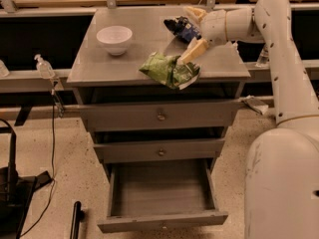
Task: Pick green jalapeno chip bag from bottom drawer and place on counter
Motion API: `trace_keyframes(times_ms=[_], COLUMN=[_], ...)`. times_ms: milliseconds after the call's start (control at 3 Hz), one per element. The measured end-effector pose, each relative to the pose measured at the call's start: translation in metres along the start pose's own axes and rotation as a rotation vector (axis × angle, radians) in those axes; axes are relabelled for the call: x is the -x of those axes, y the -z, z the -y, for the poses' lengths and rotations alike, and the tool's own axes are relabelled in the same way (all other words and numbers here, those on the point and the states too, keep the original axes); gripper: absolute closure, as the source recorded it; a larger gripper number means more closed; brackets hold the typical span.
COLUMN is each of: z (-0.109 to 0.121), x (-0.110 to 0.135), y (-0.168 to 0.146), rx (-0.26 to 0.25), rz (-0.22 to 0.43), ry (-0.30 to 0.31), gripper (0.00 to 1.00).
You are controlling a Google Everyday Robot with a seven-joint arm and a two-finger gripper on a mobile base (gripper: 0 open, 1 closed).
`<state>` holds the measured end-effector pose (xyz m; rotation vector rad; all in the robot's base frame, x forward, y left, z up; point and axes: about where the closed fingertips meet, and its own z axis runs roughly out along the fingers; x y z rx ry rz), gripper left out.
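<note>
The green jalapeno chip bag [168, 69] lies crumpled on the counter [144, 34], near its front edge and right of middle. My gripper [185, 35] is open just behind and above the bag. Its lower finger [193, 51] slants down to the bag's back edge, and the upper finger [193, 11] is near the counter's back. A dark blue snack bag [180, 27] lies on the counter between the fingers. The bottom drawer [162, 221] is pulled out and shows an empty grey floor.
A white bowl [114, 38] stands at the counter's back left. The two upper drawers [159, 116] are shut. A small pump bottle [44, 66] sits on a ledge at left. A dark stand [10, 183] and cable are on the floor at left.
</note>
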<state>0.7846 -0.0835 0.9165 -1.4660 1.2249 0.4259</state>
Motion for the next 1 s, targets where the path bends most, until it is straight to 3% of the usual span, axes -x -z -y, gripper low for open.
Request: trace_keyframes(times_ms=[667,1000], z=[0.010,0.010], x=[0.006,0.006], y=[0.039,0.039], rx=[-0.079,-0.079], rz=[0.054,0.054], ry=[-0.050,-0.050], gripper=[0.00,0.00])
